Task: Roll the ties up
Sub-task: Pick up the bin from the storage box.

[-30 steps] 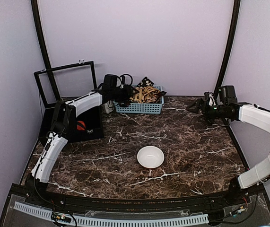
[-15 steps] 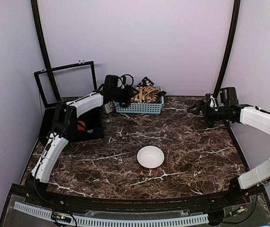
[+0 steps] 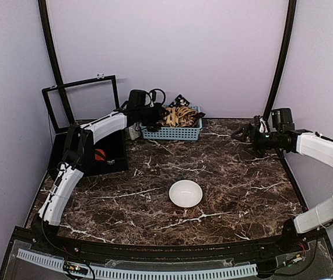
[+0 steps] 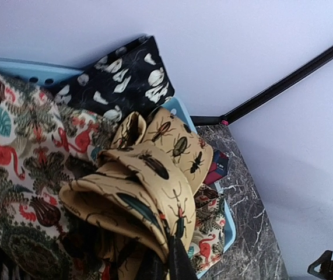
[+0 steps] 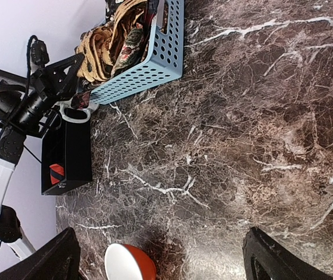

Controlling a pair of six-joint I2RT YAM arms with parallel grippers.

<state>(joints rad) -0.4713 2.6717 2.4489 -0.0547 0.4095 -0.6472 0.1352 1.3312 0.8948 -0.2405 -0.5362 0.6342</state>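
Several ties lie heaped in a pale blue basket [image 3: 172,133] at the back of the table. In the left wrist view the mustard-tan tie [image 4: 149,175] with insect prints lies bunched on top, a dark tie with pale prints [image 4: 122,81] is behind it, and a colourful patterned one [image 4: 26,151] is at the left. My left gripper [image 3: 157,116] reaches into the basket and is shut [image 4: 175,262] on a fold of the mustard-tan tie. My right gripper [image 3: 242,132] hovers over the table's back right, open and empty [image 5: 163,262].
A white bowl [image 3: 186,193] sits mid-table and also shows in the right wrist view [image 5: 128,265]. A black box [image 3: 105,154] and a black frame [image 3: 79,105] stand at the back left. The basket [image 5: 149,70] is near the back wall.
The right arm has stayed where it was. The left gripper stays at the basket on the mustard-tan tie.
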